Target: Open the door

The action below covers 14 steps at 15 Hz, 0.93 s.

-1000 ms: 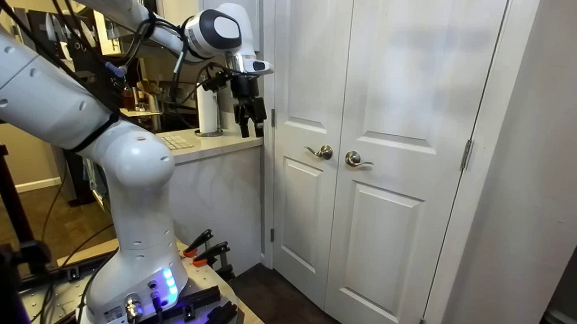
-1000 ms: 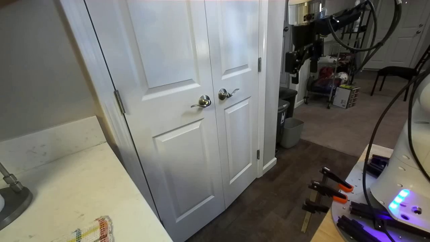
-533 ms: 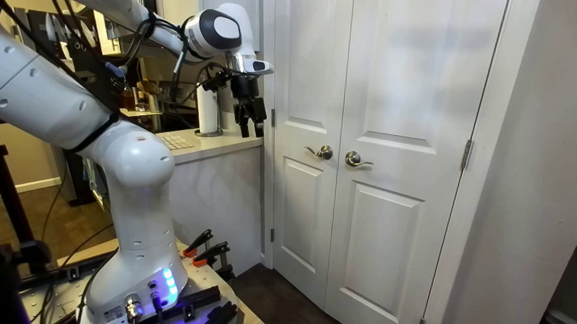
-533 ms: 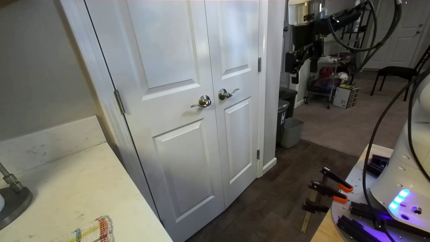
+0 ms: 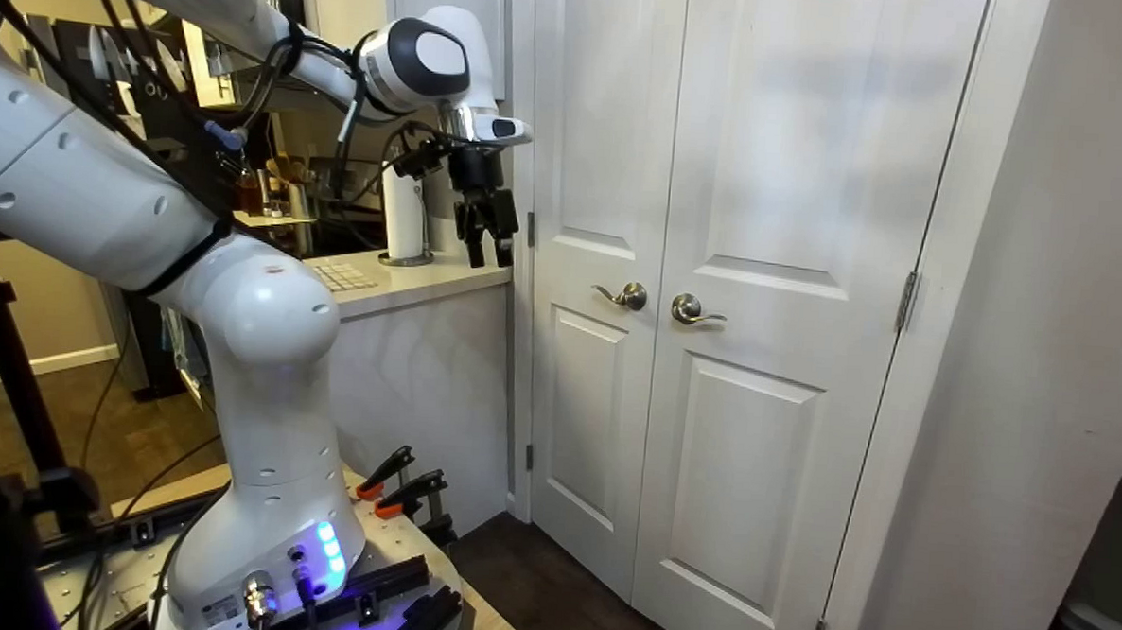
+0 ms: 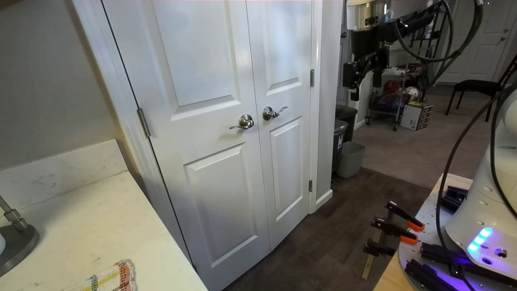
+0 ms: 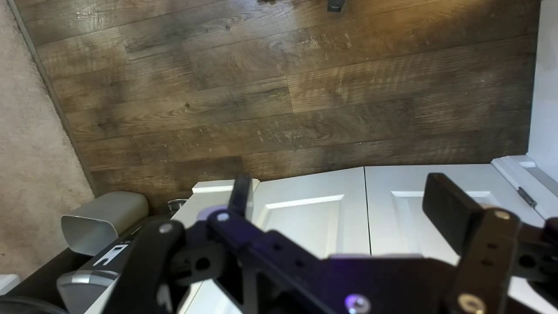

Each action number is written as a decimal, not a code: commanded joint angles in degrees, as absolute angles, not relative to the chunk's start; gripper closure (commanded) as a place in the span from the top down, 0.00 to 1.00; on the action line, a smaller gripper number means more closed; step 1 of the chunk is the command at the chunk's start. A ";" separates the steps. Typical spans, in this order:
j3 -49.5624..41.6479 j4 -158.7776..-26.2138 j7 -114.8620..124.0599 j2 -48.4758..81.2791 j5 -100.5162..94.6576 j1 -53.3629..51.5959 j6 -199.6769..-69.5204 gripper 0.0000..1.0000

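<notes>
The door (image 5: pixel 779 307) stands shut, right of its twin (image 5: pixel 584 271) as I face them. The gripper (image 7: pixel 342 196) points down, apart from both, fingers (image 7: pixel 451 213) spread around nothing; at that angle, I reckon, they could slip off the curved lever (image 5: pixel 688 310) or snag the twin's handle (image 5: pixel 632 296).

White panelled door (image 5: pixel 797 325): one, right of centre in an exterior view. Matching white leaf (image 5: pixel 591 274): one, at centre. Lever handles (image 5: pixel 690 309): two, one per leaf. Recessed panels (image 5: pixel 747 489): four visible, two per leaf. Hinges (image 5: pixel 907 300): four visible. Robot arm (image 5: pixel 277 317): one, left. End effector (image 7: pixel 344 203): one, with two fingers (image 7: pixel 449 209). Paper towel roll (image 5: pixel 403 213): one, left of centre. Orange-tipped clamps (image 5: pixel 416 490): two, lower left. Grey wastebasket (image 6: pixel 350 161): one, right of centre in an exterior view. Chair (image 6: pixel 476 87): one, upper right.
</notes>
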State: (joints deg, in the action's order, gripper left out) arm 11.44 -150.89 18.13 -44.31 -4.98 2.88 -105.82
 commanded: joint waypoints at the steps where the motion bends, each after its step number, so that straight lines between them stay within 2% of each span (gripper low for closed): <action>1: 10.75 -150.78 18.58 -44.17 -5.47 2.08 -105.66 1.00; 7: 10.78 -150.79 18.45 -43.79 -6.11 2.31 -106.54 1.00; 14: 12.95 -145.10 21.37 -33.35 -12.32 5.02 -125.61 1.00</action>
